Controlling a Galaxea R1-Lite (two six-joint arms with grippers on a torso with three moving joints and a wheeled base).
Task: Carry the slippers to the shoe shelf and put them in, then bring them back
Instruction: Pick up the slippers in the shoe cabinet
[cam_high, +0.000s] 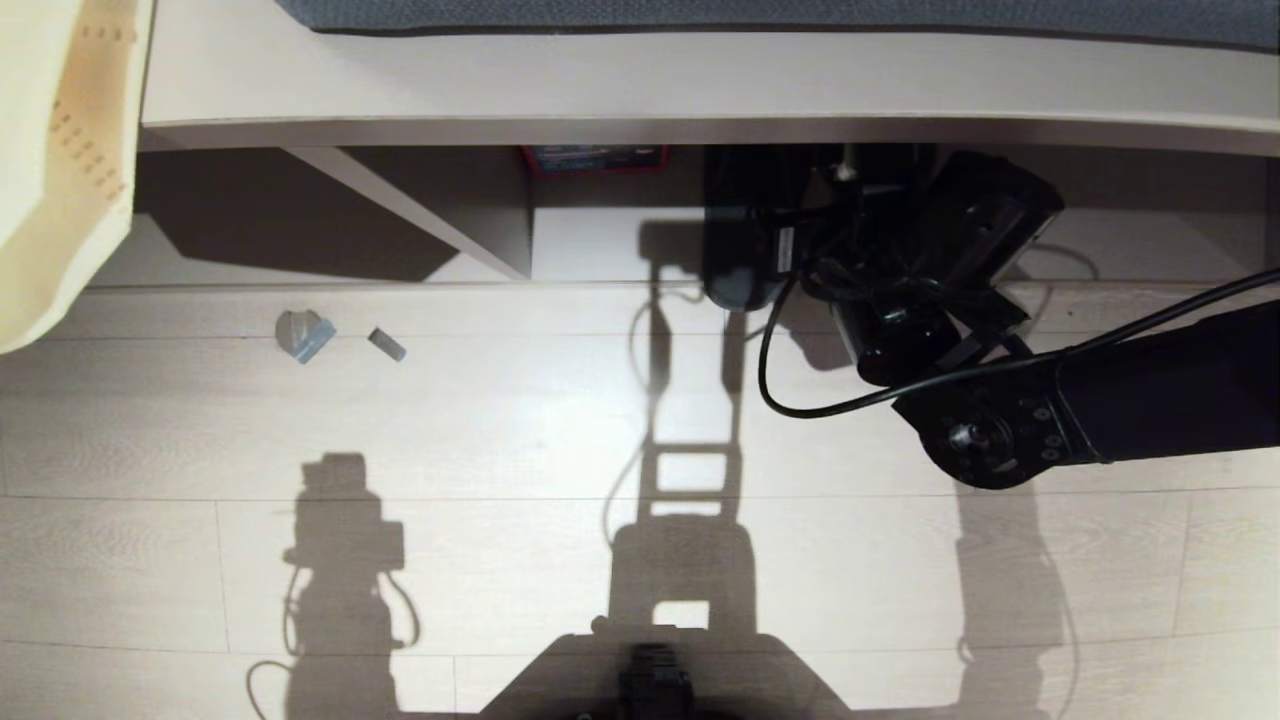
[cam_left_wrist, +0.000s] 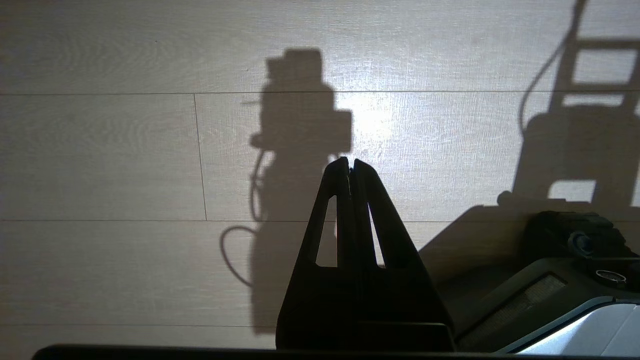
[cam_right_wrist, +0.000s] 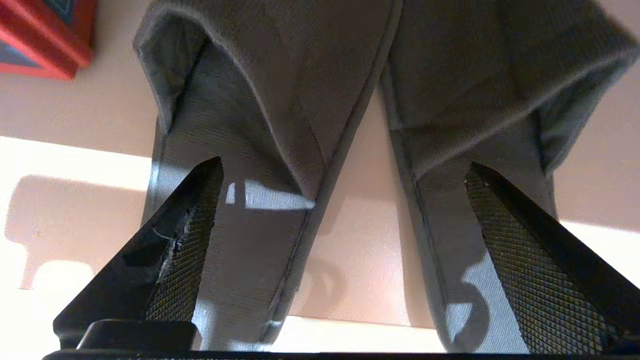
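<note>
The slippers (cam_right_wrist: 320, 125) lie side by side on the shoe shelf (cam_high: 600, 245) base, heels outward. Judged soft, light and limp: pinch both inner edges together. Right gripper (cam_right_wrist: 345, 195) stands released over them; a red box (cam_right_wrist: 40, 37) at ten o'clock.

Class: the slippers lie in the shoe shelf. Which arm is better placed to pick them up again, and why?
Right. The right claw hangs open over the slippers in the shoe shelf; the left claw is shut above bare floor.
</note>
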